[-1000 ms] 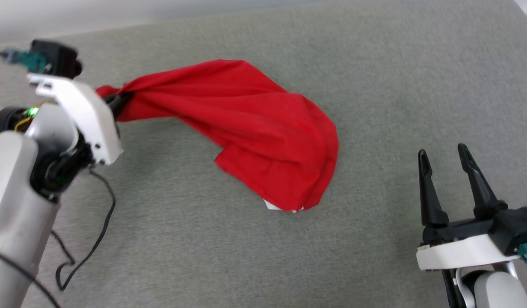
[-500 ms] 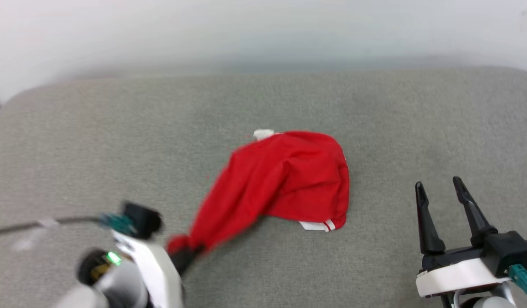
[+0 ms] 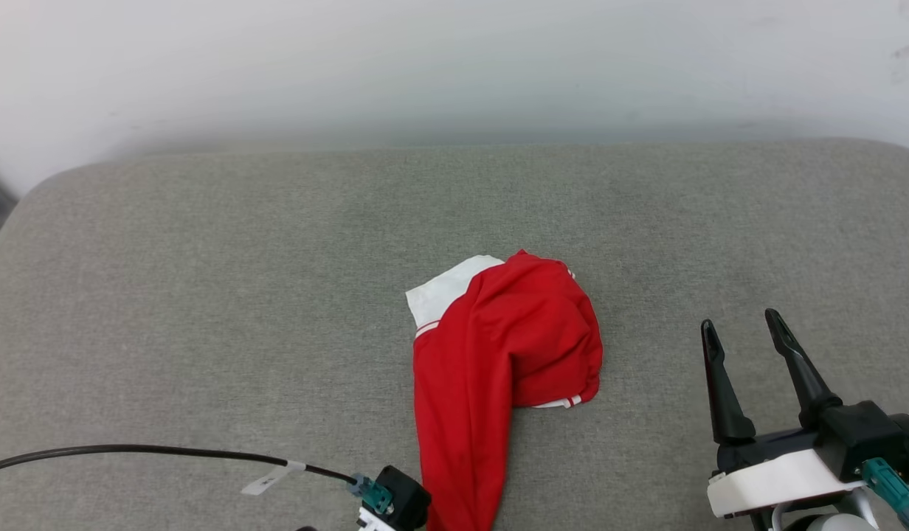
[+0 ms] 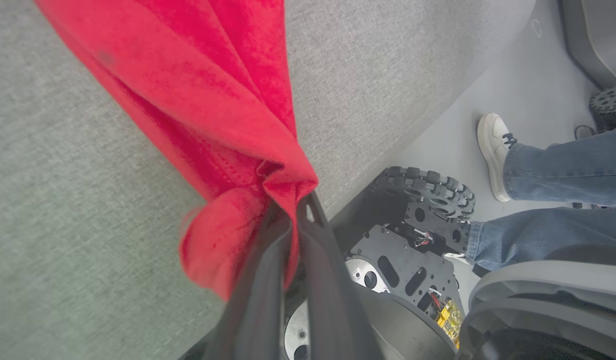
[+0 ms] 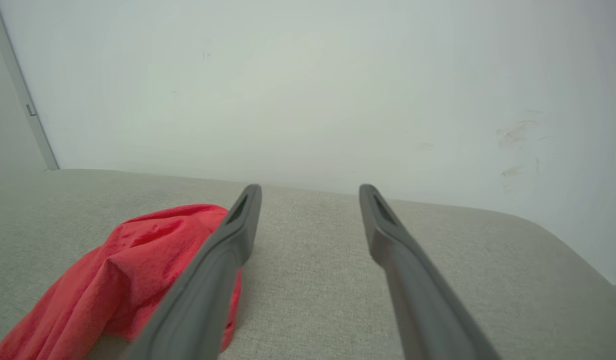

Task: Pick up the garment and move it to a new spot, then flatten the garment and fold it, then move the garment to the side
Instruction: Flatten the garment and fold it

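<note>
The garment (image 3: 499, 354), a red jersey with a white sleeve, lies bunched on the grey cushion (image 3: 204, 280), and a red strip of it runs down to the head view's bottom edge. In the left wrist view my left gripper (image 4: 300, 200) is shut on a pinched fold of the garment (image 4: 213, 115) near the cushion's front edge. My right gripper (image 3: 742, 328) stands open to the right of the garment, with nothing between its fingers. In the right wrist view the garment (image 5: 123, 275) lies left of the right gripper (image 5: 310, 192).
A black cable (image 3: 130, 451) runs over the cushion's front left to the left wrist. A pale wall (image 3: 454, 66) stands behind the cushion. A person's legs in jeans (image 4: 553, 200) and a white shoe (image 4: 493, 150) stand on the floor beside my wheeled base (image 4: 418, 235).
The head camera has tilted up, showing the wall. My left gripper has pulled the garment's held end toward the cushion's front, and a white sleeve has turned up. The right gripper has stayed open.
</note>
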Tool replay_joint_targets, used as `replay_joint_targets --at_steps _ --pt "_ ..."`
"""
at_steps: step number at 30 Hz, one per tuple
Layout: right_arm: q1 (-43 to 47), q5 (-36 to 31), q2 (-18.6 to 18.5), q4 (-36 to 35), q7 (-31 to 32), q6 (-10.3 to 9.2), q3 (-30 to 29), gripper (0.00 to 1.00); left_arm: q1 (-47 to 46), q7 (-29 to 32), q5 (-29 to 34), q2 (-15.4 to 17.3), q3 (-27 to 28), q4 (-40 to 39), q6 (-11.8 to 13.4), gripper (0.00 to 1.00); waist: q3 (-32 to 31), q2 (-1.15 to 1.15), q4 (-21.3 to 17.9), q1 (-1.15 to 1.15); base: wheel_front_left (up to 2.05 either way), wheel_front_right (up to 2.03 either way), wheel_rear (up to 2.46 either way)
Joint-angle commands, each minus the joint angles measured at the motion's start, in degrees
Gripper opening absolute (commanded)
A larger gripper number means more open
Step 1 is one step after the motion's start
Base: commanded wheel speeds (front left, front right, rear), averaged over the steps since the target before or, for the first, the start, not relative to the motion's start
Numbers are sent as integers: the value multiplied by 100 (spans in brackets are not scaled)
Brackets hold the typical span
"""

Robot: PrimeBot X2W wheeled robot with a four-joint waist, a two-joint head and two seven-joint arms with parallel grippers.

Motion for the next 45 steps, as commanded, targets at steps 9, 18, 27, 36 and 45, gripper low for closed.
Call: replay_joint_targets --at_steps 9,18,27,36,45 --pt "65 -33 -4 18 -9 -4 -79 100 -349 -767 67 -261 270 455 -94 100 -36 0 -70 1 0 0 0" --pt "104 -48 -4 23 -9 -4 -86 100 -678 -2164 365 22 1353 -182 266 100 -232 0 -10 1 0 0 0" --pt "135 -9 -4 -60 -9 -4 -80 100 -179 -3659 734 96 2025 -459 710 100 -132 0 -46 1 0 0 0" --pt "-37 -59 -4 -114 -9 -4 -66 100 -502 -3172 888 -89 1571 -654 726 100 241 0 -143 1 0 0 0" --pt "-252 -32 -2 -103 -9 -3 -50 100 -1346 -1265 634 -562 442 -566 357 100 677 0 -463 1 0 0 0"
